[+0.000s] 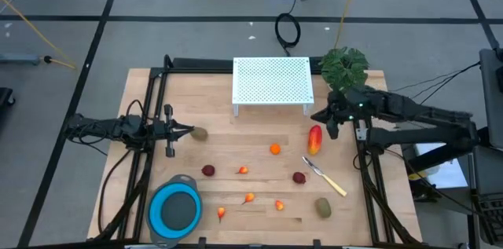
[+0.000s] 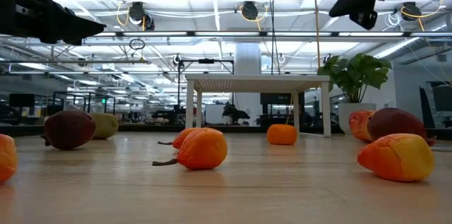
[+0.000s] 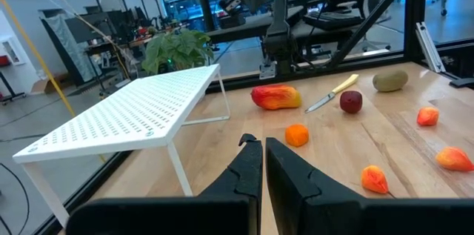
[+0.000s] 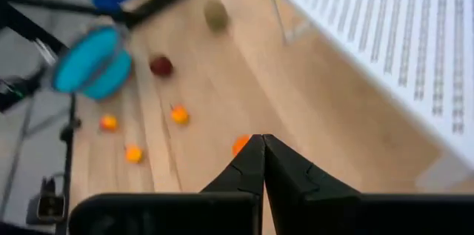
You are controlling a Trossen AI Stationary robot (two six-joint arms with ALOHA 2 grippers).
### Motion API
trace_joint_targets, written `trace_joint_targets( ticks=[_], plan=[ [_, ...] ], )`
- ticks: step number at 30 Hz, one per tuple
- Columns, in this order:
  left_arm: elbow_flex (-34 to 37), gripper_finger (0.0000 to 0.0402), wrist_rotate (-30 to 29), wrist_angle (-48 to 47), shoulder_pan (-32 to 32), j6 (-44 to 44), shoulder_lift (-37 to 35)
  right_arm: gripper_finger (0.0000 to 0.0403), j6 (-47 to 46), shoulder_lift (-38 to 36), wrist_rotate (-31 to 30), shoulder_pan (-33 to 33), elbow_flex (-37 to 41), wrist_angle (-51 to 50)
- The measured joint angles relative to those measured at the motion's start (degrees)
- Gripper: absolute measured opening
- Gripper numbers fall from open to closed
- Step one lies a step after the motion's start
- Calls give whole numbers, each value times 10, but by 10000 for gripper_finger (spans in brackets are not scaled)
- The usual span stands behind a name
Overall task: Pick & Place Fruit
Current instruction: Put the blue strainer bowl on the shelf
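The right end effector (image 1: 332,126), fingers together, hovers just behind the elongated red-yellow fruit (image 1: 315,139), right of centre; the left end effector (image 1: 186,130), also closed, sits beside a brown-green oval fruit (image 1: 200,133).

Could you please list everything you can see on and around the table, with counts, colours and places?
Elongated fruit: one, red-yellow, right of centre, near the right gripper.
Oval fruits: two, brown-green; one by the left gripper's tip, one near the front right.
Ball fruits: two, dark red; one left of centre, one beside the knife.
Small fruit bits: five, orange-red, scattered mid-table to the front.
Knife: one, pale-yellow handle, right side.
Bowl: one, blue with grey rim, front left.
Perforated stand: one, white, at the back.
Plant: one, green, back right corner.
Left gripper: shut, at the left edge.
Right gripper: shut, back right.
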State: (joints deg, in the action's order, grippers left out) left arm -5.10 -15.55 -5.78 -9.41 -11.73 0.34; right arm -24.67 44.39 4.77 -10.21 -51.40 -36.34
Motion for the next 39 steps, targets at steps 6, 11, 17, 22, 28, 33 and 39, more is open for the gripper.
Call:
trace_joint_targets(
  ticks=[6,11,17,22,28,33,39],
  plan=[
    [0,21,0,0,0,0,0,0,-68,82,-51,83,-60,-114],
    [0,21,0,0,0,0,0,0,-151,134,-63,142,-77,-186],
    [0,21,-1,0,0,-1,0,0,-230,175,-65,172,-77,-261],
    [0,21,-1,0,0,-1,0,0,-242,181,-66,168,-68,-260],
    [0,21,-1,0,0,-1,0,0,-244,181,-65,161,-57,-259],
    [0,21,-1,0,0,-1,0,12,-251,181,-63,162,-48,-252],
    [0,21,-1,0,0,-1,0,62,-254,181,-63,161,-43,-252]
  ],
)
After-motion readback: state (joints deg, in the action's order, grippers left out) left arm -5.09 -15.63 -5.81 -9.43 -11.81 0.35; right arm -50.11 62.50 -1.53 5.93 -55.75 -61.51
